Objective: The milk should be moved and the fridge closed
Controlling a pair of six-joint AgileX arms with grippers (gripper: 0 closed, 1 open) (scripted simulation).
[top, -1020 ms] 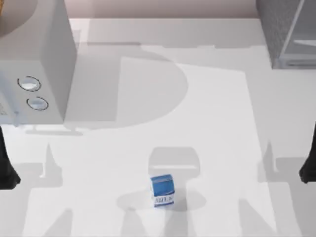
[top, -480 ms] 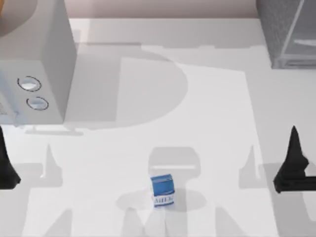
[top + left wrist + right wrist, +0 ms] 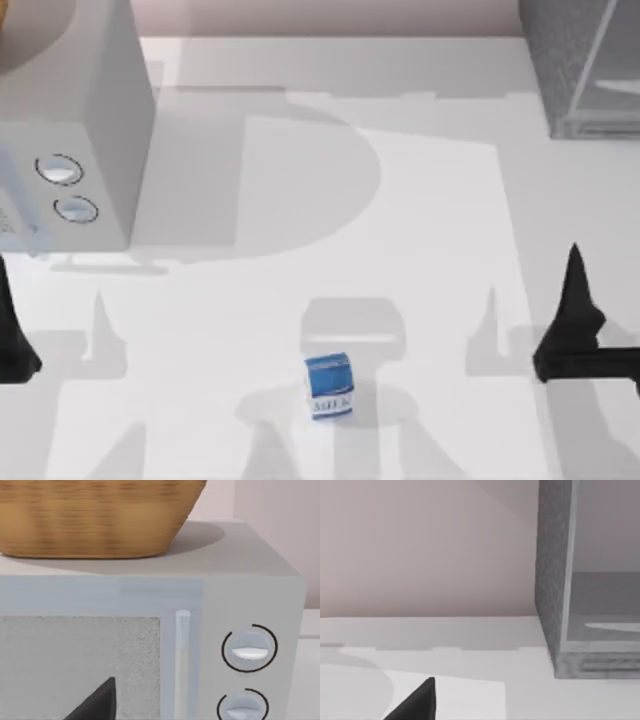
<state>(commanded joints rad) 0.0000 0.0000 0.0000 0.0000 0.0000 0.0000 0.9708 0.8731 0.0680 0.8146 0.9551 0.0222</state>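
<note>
The milk [image 3: 328, 385] is a small carton with a blue top and a white lower band, standing upright near the front middle of the table. The fridge [image 3: 560, 60] is a dark grey speckled cabinet at the back right corner, and its light interior [image 3: 605, 605] shows in the right wrist view. My right gripper [image 3: 572, 300] hovers over the table's right side, well to the right of the milk and in front of the fridge [image 3: 551, 580]. My left gripper [image 3: 8, 335] is parked at the left edge, in front of the microwave.
A pale grey microwave [image 3: 75, 130] with two round dials [image 3: 60, 170] fills the back left. In the left wrist view a wicker basket [image 3: 95, 515] rests on its top [image 3: 240, 555]. Open table lies between the milk and the fridge.
My right arm has come in from the right edge, moving left and a little toward the back. The milk and my left arm have not moved.
</note>
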